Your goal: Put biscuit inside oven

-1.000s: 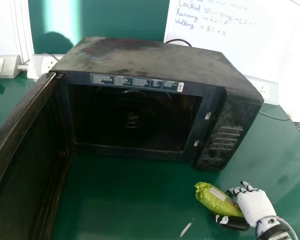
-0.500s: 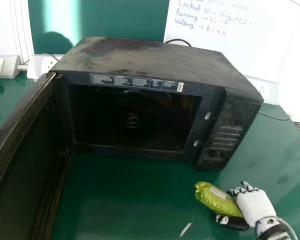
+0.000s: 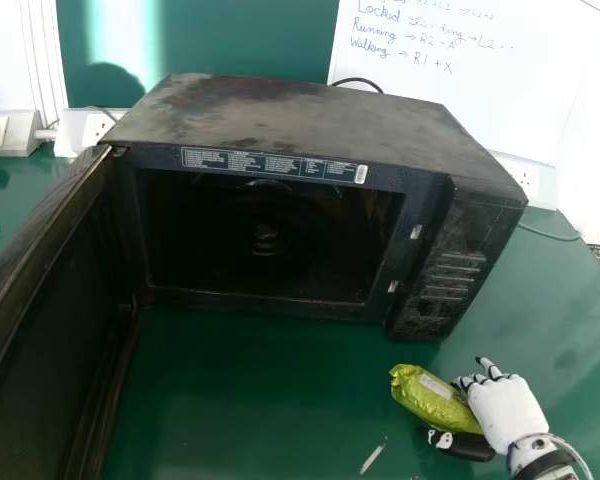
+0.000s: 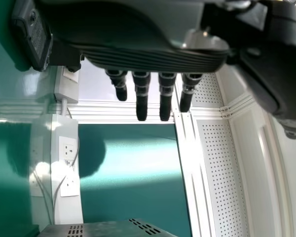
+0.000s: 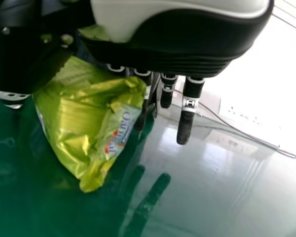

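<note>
- Biscuit packet (image 3: 425, 398) is lying at 5 o'clock against my right hand (image 3: 507, 408), fingers unclenched.
- Left hand (image 4: 138, 57) is idling, relaxed.
- I'm likely setting the grasp; next I should be closing, lifting toward 10 o'clock, into the oven (image 3: 290, 120).

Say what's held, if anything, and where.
The right hand has the green packet between thumb and fingers at its near end; whether held, I can't tell.
</note>
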You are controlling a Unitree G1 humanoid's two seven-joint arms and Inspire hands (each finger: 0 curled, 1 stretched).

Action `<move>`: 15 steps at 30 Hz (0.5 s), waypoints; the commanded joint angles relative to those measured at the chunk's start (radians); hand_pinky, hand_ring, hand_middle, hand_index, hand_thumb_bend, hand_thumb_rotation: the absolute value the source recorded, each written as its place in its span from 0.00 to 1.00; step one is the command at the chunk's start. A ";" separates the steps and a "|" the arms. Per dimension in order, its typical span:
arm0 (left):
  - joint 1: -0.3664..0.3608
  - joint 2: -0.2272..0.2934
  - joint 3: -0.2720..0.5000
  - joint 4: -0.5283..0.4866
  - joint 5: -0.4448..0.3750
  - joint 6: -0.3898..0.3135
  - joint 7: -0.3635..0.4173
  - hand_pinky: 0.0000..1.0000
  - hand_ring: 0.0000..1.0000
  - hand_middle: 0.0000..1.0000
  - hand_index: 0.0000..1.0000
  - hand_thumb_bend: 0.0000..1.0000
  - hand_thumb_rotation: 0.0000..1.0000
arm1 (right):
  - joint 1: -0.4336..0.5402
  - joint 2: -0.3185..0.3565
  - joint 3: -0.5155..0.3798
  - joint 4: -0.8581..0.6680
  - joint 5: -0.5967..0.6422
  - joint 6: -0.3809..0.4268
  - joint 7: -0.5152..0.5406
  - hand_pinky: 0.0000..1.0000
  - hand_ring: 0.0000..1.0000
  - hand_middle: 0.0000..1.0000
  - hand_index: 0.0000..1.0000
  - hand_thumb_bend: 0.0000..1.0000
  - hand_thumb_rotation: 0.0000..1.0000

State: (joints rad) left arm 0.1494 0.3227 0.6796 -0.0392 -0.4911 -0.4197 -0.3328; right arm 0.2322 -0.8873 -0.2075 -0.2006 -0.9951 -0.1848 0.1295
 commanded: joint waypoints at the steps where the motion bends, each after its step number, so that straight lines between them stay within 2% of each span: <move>1: 0.013 -0.004 -0.006 -0.016 0.000 -0.005 0.001 0.99 0.92 0.95 1.00 1.00 1.00 | 0.012 -0.015 0.008 0.010 0.005 -0.011 -0.018 0.60 0.68 0.78 0.79 0.93 0.47; 7: 0.016 -0.005 -0.007 -0.019 0.001 -0.005 0.002 0.99 0.92 0.95 1.00 1.00 1.00 | 0.014 -0.015 0.008 0.016 0.017 -0.018 -0.033 0.51 0.64 0.72 0.76 0.94 0.44; 12: 0.018 -0.003 -0.004 -0.012 0.001 -0.014 -0.008 0.99 0.92 0.95 1.00 1.00 1.00 | 0.015 -0.018 0.009 0.027 0.030 -0.034 -0.058 0.42 0.55 0.65 0.72 0.94 0.36; 15: 0.019 -0.007 -0.004 -0.015 0.002 -0.014 -0.003 0.99 0.92 0.95 1.00 1.00 1.00 | 0.015 -0.018 0.011 0.029 0.026 -0.036 -0.068 0.40 0.53 0.64 0.71 0.94 0.33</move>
State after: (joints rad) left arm 0.1536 0.3219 0.6787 -0.0413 -0.4911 -0.4212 -0.3370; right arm 0.2335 -0.8961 -0.2056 -0.1756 -0.9732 -0.2135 0.0738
